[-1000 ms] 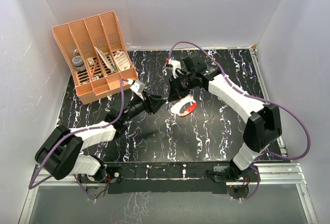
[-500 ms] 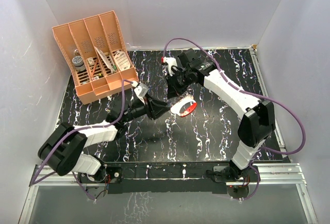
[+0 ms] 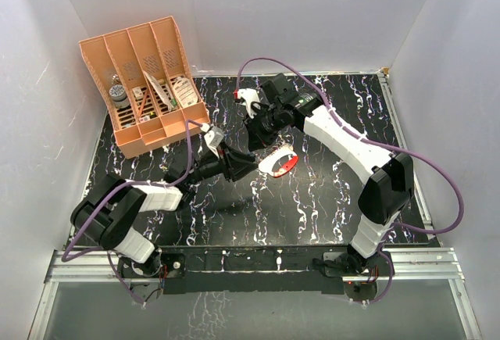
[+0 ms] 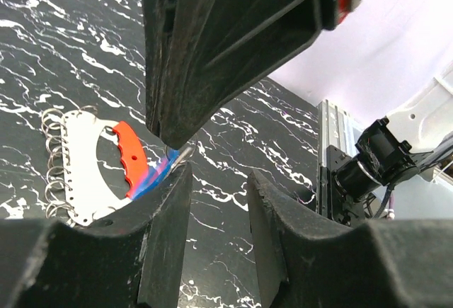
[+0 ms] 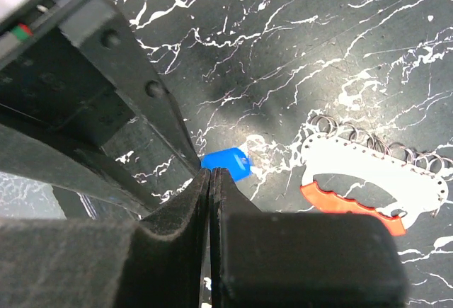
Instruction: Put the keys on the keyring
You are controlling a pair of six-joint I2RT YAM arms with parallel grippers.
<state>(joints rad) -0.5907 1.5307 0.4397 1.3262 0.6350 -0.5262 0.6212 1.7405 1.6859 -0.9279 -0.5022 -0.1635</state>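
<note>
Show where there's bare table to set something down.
Bare table: near strip between keyring and arm bases; right side beyond the right arm. Crowded: centre, left end effector and right end effector at the key; back left, the organizer.

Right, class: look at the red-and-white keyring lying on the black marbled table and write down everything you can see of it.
The keyring is a flat D-shaped loop. One curved side is pale and metallic-looking, pierced by a row of small holes, with thin wire rings threaded along its outer edge. An orange-red, plastic-looking grip closes the other side. It lies flat near the middle of the table, and nothing holds it. The blue-headed key is up at the grippers, well above the table; they do not touch.
</note>
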